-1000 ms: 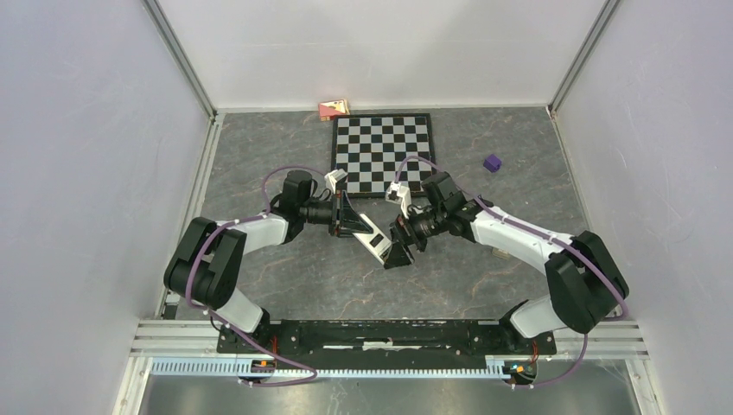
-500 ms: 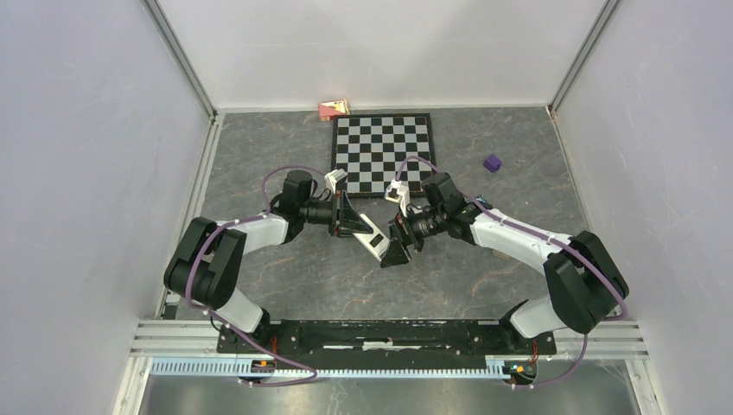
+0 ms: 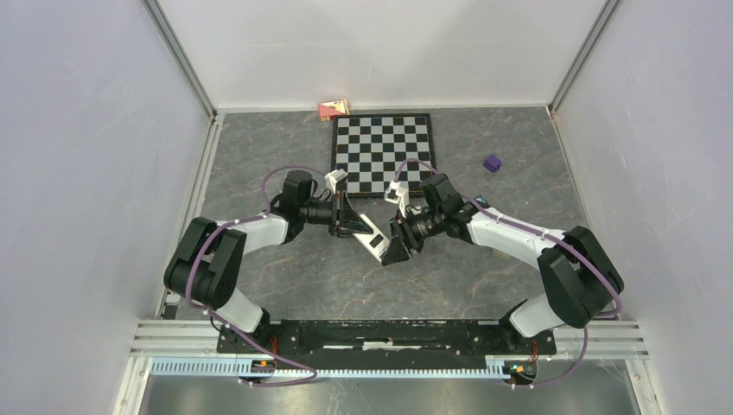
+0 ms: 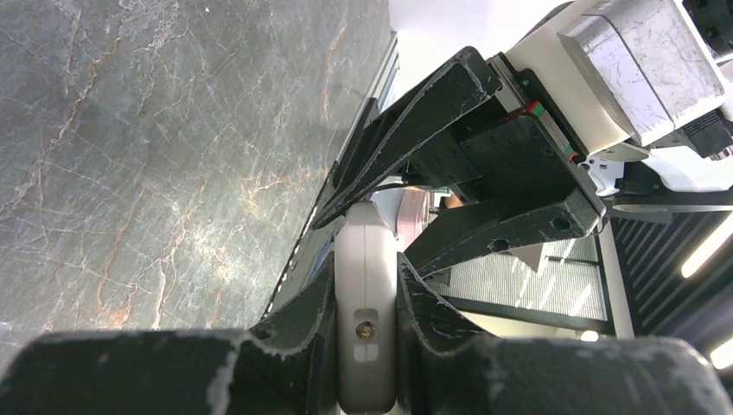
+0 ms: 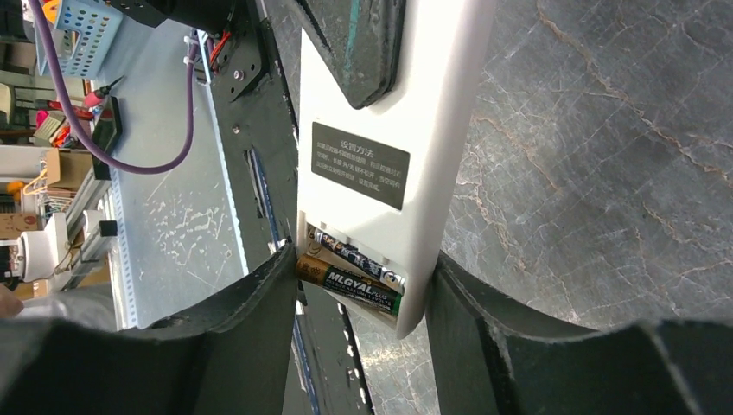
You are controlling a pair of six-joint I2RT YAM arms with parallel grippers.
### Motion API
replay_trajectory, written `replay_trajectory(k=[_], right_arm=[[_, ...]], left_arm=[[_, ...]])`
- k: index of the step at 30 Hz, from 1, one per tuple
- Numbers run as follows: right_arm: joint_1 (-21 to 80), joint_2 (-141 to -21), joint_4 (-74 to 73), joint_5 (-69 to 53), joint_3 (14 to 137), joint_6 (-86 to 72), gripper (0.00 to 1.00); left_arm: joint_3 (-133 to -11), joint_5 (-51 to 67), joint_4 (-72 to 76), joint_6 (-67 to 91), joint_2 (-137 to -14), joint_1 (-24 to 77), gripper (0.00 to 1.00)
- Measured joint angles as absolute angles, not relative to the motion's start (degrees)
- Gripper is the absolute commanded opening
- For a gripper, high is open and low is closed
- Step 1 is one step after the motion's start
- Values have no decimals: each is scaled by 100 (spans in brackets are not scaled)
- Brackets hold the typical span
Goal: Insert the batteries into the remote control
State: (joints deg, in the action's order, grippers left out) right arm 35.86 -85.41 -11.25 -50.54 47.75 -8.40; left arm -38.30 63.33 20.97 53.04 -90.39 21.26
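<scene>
Right wrist view: the right gripper straddles the lower end of the remote control, one dark finger on each side of the white body and close against it. Whether the jaws press on it or merely flank it cannot be told. The remote's back faces the camera, with a dark printed label at mid-length and the open battery compartment just below it. Two batteries lie side by side in that compartment. The outer one bears light lettering, and its brass-coloured end juts past the remote's side edge to the finger at the left of the view.

Left wrist view: the left gripper is clamped on the remote's opposite end, both black fingers pressed to its sides. The right gripper's fingers rise beyond the remote's far tip.

Top external view: the two grippers meet at mid-table with the remote spanning slantwise between them, held clear of the grey marbled table. Behind them, a black-and-white chessboard lies flat. A purple cube sits to its right, well apart. A small red box rests against the back wall.
</scene>
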Motion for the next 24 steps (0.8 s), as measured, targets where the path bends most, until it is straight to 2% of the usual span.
replay_trajectory(k=[3, 4, 6, 7, 9, 11, 15, 20, 24], right_arm=[[3583, -8565, -1122, -5052, 4775, -913, 50], [3581, -8573, -1120, -5057, 4775, -919, 57], [3581, -8589, -1114, -5072, 4775, -923, 78], [3581, -8595, -1107, -5105, 4775, -910, 84], [3590, -8595, -1076, -5137, 4772, -913, 95], [3590, -8584, -989, -5214, 4751, -910, 97], [3590, -8512, -755, -5406, 4661, -976, 94], [3588, -8506, -462, -5494, 4584, -1188, 73], [3527, -8506, -276, -5524, 4484, -1398, 64]], left_arm=[[-3830, 6351, 2093, 5297, -9039, 2130, 2], [-3830, 6348, 2091, 5297, -9039, 2132, 2], [-3828, 6344, 2075, 5293, -9039, 2132, 2], [-3828, 6318, 2067, 5295, -9039, 2132, 2], [-3828, 6322, 2064, 5295, -9039, 2132, 2], [-3828, 6322, 2062, 5293, -9039, 2132, 2], [-3828, 6322, 2062, 5295, -9039, 2134, 2], [-3828, 6344, 2062, 5295, -9039, 2134, 2], [-3828, 6423, 2067, 5295, -9039, 2137, 2]])
